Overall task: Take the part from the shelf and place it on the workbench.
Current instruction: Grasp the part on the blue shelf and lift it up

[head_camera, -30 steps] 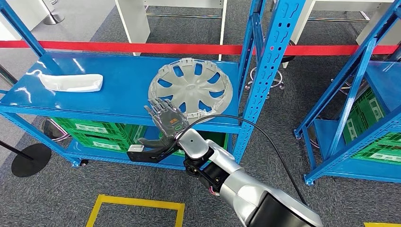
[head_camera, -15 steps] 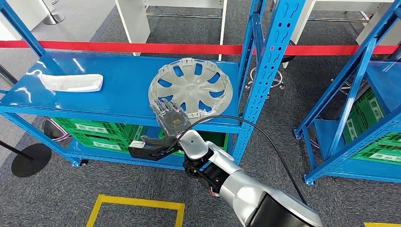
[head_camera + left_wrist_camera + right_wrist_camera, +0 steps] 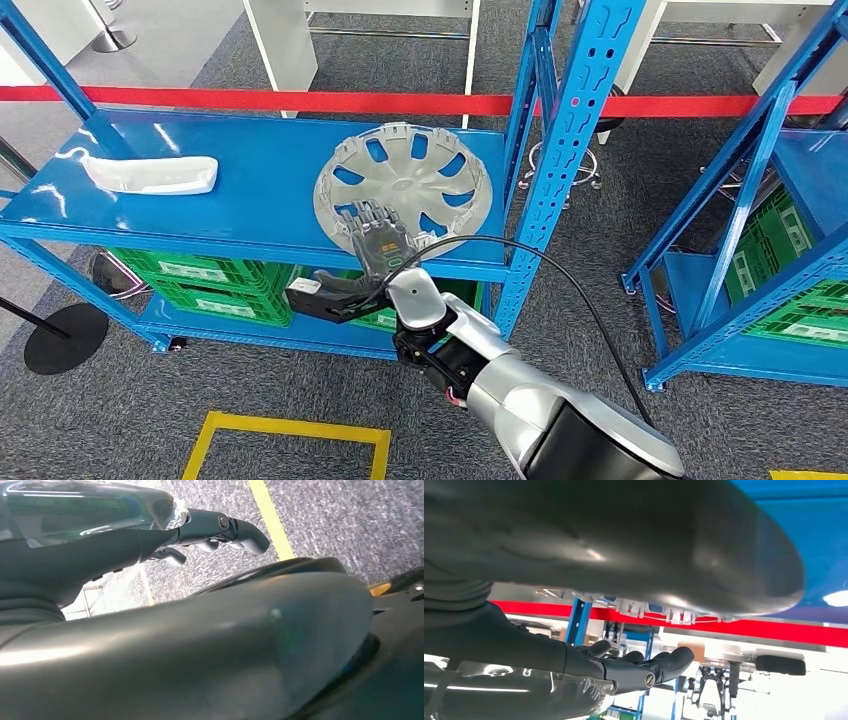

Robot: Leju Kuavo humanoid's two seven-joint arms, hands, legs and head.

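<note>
Where the blue shelf [image 3: 250,190] carries its upper deck, the part, a silver-grey wheel cover [image 3: 405,185] with cut-out spokes and clip tabs round its rim, lies flat at the right end of that deck, its near edge reaching the deck's front lip. The right hand [image 3: 375,245] is raised in front of it with the fingers [image 3: 368,213] extended and slightly apart, their tips overlapping the cover's near rim; the thumb [image 3: 325,300] juts out to the left below the deck edge. Nothing is gripped; whether the fingertips actually touch the cover cannot be told. In the right wrist view the fingers [image 3: 644,667] lie stretched out and unclenched beneath the cover's clipped rim [image 3: 649,607].

The left hand [image 3: 150,535] appears in its own wrist view over grey carpet and a yellow floor line [image 3: 270,517], dark fingers [image 3: 235,530] loosely extended and holding nothing.

A white moulded piece [image 3: 150,175] lies at the far left of the same deck, well apart from the cover. A perforated blue upright [image 3: 560,170] stands just right of the cover. Green crates [image 3: 210,285] fill the lower level. A black cable [image 3: 560,290] arcs from the right wrist. A red barrier tape [image 3: 250,99] runs behind the shelf, and a second blue rack [image 3: 760,230] with green crates stands to the right
</note>
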